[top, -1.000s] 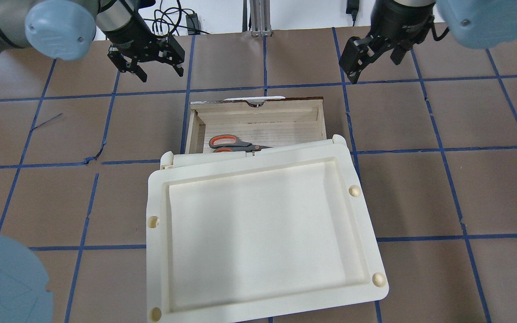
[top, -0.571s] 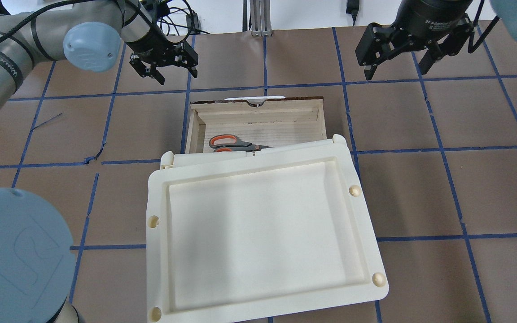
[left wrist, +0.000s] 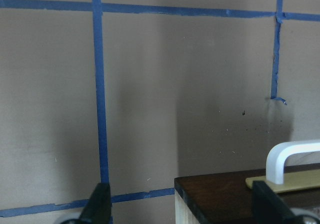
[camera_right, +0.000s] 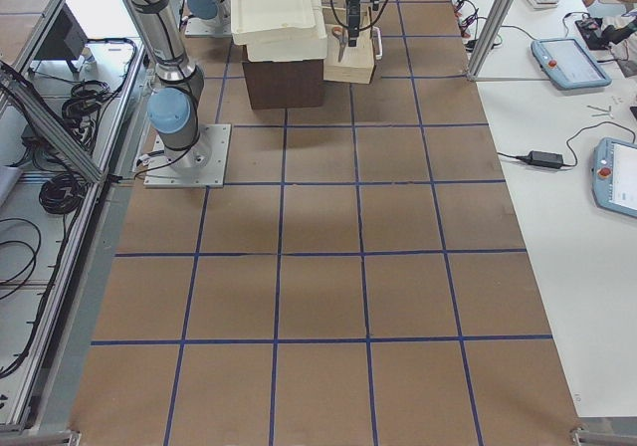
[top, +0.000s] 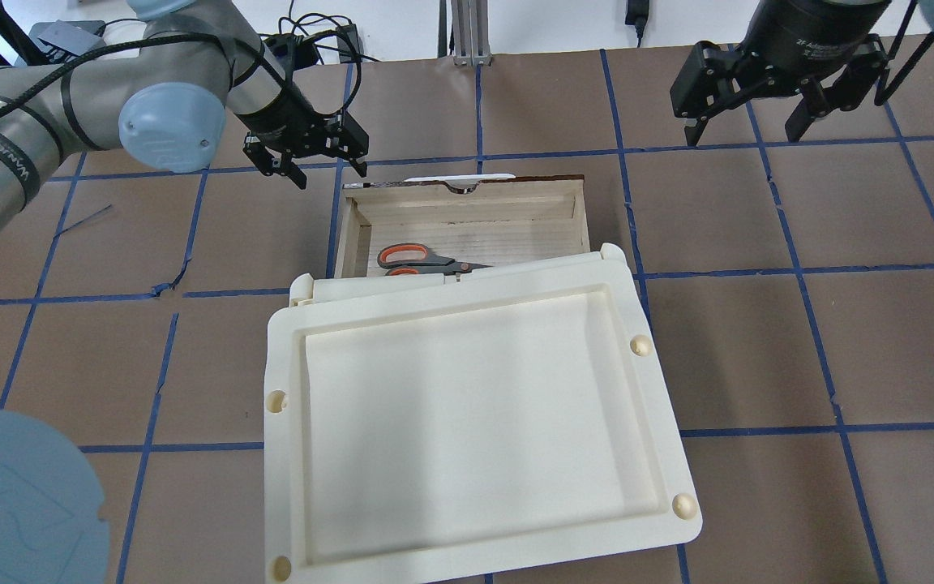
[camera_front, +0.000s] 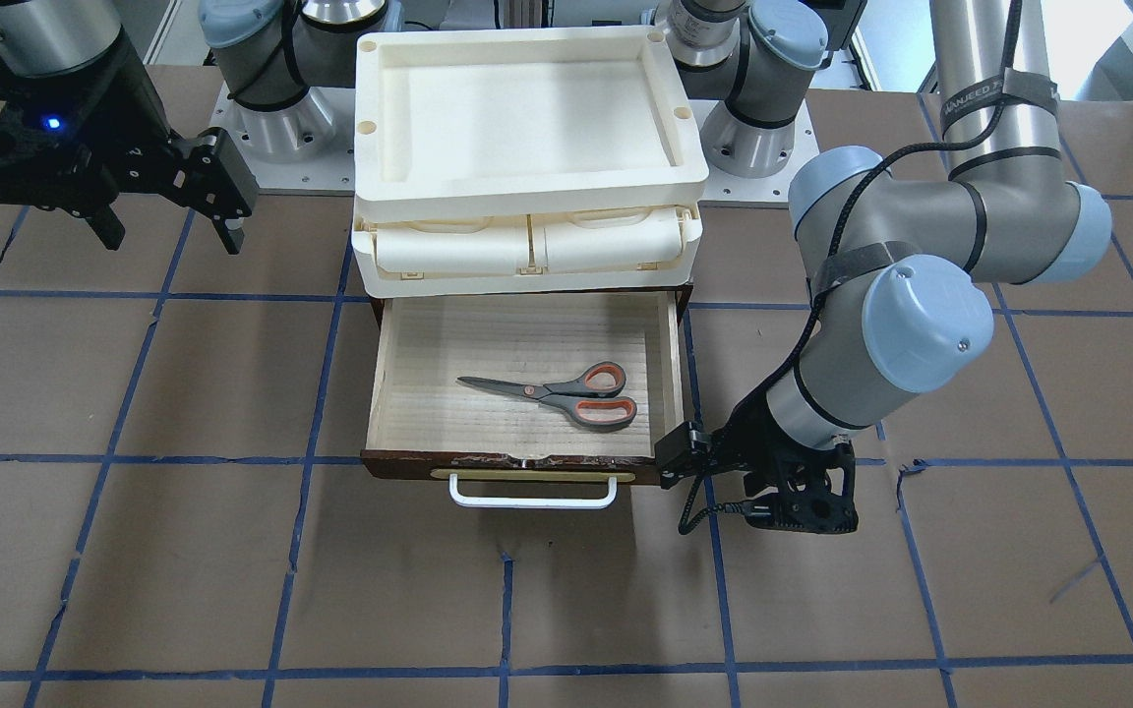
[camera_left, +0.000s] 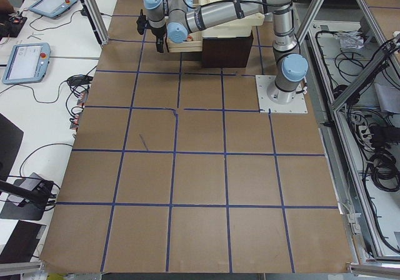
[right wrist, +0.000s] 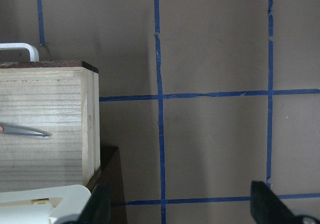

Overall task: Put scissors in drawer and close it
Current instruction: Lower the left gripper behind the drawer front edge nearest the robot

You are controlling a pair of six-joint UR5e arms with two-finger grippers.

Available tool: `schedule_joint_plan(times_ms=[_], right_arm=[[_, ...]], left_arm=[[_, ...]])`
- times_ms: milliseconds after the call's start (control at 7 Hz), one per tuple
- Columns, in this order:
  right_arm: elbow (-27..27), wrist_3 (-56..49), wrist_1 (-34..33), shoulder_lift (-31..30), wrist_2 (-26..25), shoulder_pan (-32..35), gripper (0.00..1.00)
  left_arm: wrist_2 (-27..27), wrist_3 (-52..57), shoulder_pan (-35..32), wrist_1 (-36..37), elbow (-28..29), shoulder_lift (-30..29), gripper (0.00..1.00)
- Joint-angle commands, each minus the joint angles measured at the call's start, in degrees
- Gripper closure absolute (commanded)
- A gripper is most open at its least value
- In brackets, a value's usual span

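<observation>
Exterior front-facing: silver-bladed scissors lie in grainy pale-wood drawer.

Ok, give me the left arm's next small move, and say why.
Probably slide the left gripper, which is open beside the front corner of the drawer, across to the white handle, ready to push. The scissors already lie inside the drawer, which stands pulled out.

the scissors are laid inside the open drawer, which is pulled out beneath the stacked trays on the counter.
</observation>
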Motion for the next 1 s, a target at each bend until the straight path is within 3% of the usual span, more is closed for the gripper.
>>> schedule_joint_plan(times_ms=[0, 286, 857], right_arm=[[-0.22, 0.17, 0.75, -0.50, -0.31, -0.43, 0.00], [-0.31, 0.35, 3.90, -1.56, -4.43, 0.10, 0.00], [-0.04, -0.26, 3.47, -1.38, -3.30, 0.10, 0.00]], left_arm=[[-0.06, -0.37, -0.02, 3.44, 0.01, -0.71, 0.00], [-0.67, -1.59, -0.02, 5.54, -0.07, -0.80, 0.00], [-0.93, -1.69, -0.02, 7.59, -1.56, -0.62, 0.00]])
